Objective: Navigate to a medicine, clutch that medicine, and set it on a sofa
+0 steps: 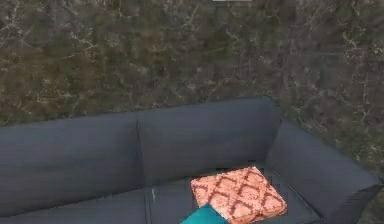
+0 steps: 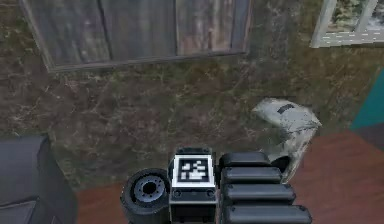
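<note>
Our claw [image 2: 148, 194] sat at the arm side view's bottom, right of a white marker sq [image 2: 195, 169]; we couldn't tell whether it held anything. Pale crumpled lump [image 2: 287, 124] by the wall [image 2: 150, 110] beyond. Dark grey sofa [image 1: 200, 140] ahead w/ orange cushion [image 1: 238, 193].

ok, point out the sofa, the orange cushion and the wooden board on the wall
sofa [image 1: 200, 135], forward view, on the middle of its backrest.
orange cushion [image 1: 238, 193], forward view, on the middle of its patterned top.
wooden board [image 2: 140, 28], arm side view, on its middle planks.
</note>
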Controlling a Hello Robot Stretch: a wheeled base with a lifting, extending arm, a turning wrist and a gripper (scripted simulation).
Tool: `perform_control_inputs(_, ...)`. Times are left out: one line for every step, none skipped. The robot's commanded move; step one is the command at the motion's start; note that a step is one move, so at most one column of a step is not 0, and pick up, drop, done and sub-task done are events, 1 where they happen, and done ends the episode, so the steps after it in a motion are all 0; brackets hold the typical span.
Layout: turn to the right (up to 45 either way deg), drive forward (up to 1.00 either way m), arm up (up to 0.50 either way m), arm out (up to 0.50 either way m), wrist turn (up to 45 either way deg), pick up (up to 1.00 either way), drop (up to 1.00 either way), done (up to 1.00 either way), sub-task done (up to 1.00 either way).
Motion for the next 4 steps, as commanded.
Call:
perform_control_inputs(-45.0,0.00,0.00,0.00,0.0,0.00,0.00,0.00,0.00)
perform_control_inputs(-21.0,0.00,0.00,0.00,0.0,0.00,0.00,0.00,0.00)
perform_control_inputs(45.0,0.00,0.00,0.00,0.0,0.00,0.00,0.00,0.00)
perform_control_inputs(45.0,0.00,0.00,0.00,0.0,0.00,0.00,0.00,0.00)
